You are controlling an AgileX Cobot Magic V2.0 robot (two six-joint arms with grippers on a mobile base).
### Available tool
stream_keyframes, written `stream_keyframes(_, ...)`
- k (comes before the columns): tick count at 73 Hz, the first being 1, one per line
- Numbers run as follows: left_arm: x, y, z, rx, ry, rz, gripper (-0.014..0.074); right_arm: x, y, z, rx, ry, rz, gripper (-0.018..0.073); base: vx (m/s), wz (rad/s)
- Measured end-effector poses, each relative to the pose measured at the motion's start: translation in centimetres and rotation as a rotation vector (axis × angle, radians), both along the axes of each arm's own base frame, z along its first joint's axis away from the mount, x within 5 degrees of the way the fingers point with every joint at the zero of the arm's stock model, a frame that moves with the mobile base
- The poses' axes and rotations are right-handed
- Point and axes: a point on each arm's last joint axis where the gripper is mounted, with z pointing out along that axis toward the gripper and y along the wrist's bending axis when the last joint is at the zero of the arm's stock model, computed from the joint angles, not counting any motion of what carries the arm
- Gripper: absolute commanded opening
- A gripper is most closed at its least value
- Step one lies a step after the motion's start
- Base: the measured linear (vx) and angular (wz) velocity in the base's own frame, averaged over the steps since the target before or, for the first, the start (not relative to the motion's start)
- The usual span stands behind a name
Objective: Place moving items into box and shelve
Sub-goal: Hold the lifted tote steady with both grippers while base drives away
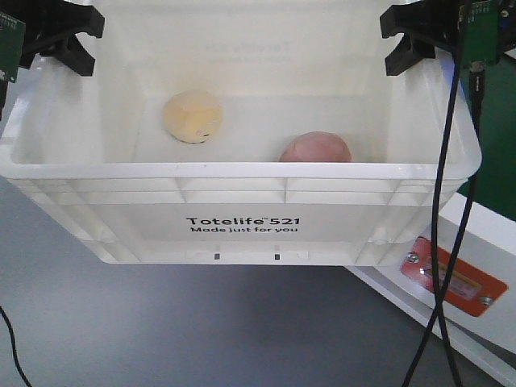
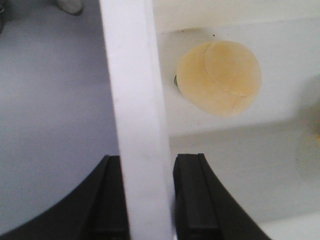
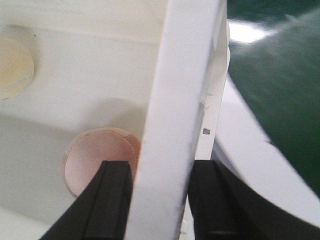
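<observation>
The white Totelife box (image 1: 242, 226) fills the front view and is held up above the grey floor. Inside lie a yellow ball (image 1: 193, 116) at back left and a pink ball (image 1: 316, 148) at front right. My left gripper (image 1: 60, 36) is shut on the box's left rim (image 2: 135, 100), one finger on each side of it (image 2: 150, 165). The yellow ball (image 2: 220, 77) lies just inside. My right gripper (image 1: 419, 36) is shut on the right rim (image 3: 175, 100), straddling it (image 3: 160, 170), with the pink ball (image 3: 90, 157) beside its inner finger.
A white cabinet with an orange label (image 1: 455, 282) stands low on the right, under the box's corner. A black cable (image 1: 439, 242) hangs from the right arm. Grey floor (image 1: 121, 322) lies below. A green surface (image 3: 280, 75) lies beyond the right rim.
</observation>
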Motion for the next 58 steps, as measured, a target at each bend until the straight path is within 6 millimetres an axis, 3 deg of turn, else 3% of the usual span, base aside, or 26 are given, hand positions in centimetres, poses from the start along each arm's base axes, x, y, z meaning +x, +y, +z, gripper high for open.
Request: stream_keyframes(58,0.0,0.01,0.0,0.001,0.0,0.0,-0.0017,-0.01,0.01,0.0,0.002,0.001,0.001,-0.0011,-0.09,0.79)
